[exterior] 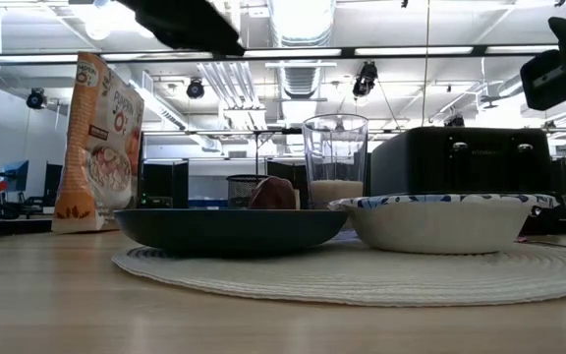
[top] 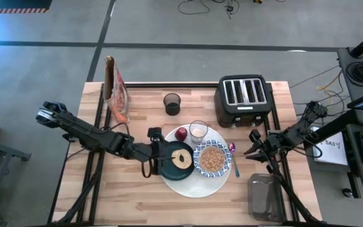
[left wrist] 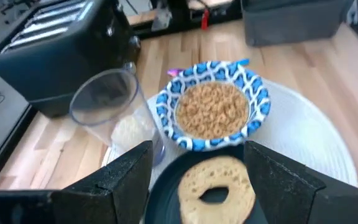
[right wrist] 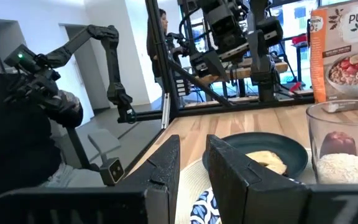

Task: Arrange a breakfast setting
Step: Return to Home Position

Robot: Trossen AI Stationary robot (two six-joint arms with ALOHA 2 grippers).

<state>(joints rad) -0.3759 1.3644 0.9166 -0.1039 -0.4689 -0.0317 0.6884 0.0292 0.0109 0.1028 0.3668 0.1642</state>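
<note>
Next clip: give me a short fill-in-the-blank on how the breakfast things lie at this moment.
1. The bagel lies on the dark ___.
2. The patterned bowl is filled with ___.
3. The red ___ sits next to the glass.
4. The black ___ stands off the mat, behind the glass.

Missing words: plate; cereal; apple; toaster.

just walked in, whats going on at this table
The breakfast setting looks laid out. On the white mat sit the dark plate with a bagel, the cereal bowl, a glass and an apple, with the spoon beside the bowl. The left gripper hovers open over the plate's edge, holding nothing. The right gripper is nearly closed and empty, off to the side of the mat.
</note>
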